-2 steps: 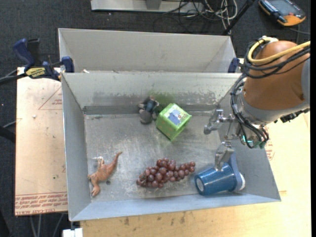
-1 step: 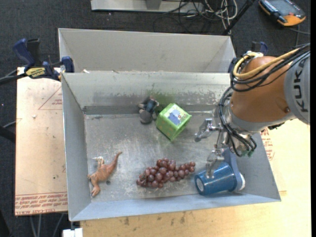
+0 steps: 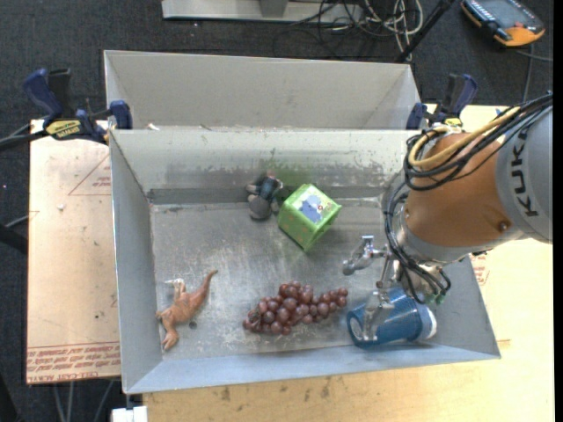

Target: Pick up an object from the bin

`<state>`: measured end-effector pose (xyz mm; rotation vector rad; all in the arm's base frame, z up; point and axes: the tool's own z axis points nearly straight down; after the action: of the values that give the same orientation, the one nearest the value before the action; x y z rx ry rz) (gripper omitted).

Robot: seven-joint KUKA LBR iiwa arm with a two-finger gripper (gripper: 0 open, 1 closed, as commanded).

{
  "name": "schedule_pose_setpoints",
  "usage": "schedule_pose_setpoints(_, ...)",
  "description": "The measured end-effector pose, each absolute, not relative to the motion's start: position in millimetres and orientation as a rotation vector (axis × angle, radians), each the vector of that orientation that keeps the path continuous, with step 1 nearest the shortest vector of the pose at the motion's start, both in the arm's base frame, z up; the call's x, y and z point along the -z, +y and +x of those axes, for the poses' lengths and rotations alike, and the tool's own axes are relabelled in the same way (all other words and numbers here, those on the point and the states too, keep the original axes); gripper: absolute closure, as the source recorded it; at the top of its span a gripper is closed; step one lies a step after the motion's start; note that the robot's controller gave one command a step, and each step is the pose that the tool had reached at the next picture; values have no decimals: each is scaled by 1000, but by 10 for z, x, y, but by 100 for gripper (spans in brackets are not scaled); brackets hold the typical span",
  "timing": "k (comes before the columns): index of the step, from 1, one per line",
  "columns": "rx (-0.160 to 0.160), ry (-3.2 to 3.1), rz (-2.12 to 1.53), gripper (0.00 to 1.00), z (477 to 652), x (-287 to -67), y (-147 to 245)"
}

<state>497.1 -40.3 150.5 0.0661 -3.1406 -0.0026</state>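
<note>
Progress: the pick is not yet made. Nothing is lifted, and every item I can see rests on the floor of the grey metal bin (image 3: 211, 244).

Hand (image 3: 370, 281): it is at about 4 o'clock in the bin, low over the floor, below the orange-covered wrist (image 3: 457, 209) that comes in from 3 o'clock. Its two metal fingers (image 3: 359, 258) stand spread, one pointing toward 9 o'clock and the other reaching down toward 6 o'clock. No item sits between them.

Nearest item: a round blue mug (image 3: 398, 325) lies on its side at 5 o'clock, close to the front wall, with its mouth turned toward 9 o'clock. The lower finger ends at the mug's mouth end. I cannot tell whether it touches the rim or hangs just above it.

Other items, all apart from the hand:
- A bunch of dark red plastic grapes (image 3: 295, 310) lies at 6 o'clock, just beside the mug.
- A green cube with a blue-and-white picture face (image 3: 308, 214) sits near the centre, toward 12 o'clock.
- A small dark grey toy figure (image 3: 262, 197) is just beside the cube, at its 10 o'clock.
- A tan toy dinosaur (image 3: 185, 307) lies at 8 o'clock, well apart.

Judgement: the approach looks largely complete, and the mug is the item under the hand. What remains is to seat the fingers round a graspable part, close them, and lift clear of the bin. A mug lying on its side may roll under a one-sided touch.
</note>
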Motion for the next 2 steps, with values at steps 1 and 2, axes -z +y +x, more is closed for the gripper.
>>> schedule_pose_setpoints(1, -1, -3148, 48, 0, 5166, -995, -269)
schedule_pose_setpoints(2, 2, -3142, -260, 100, 5113, -759, -21)
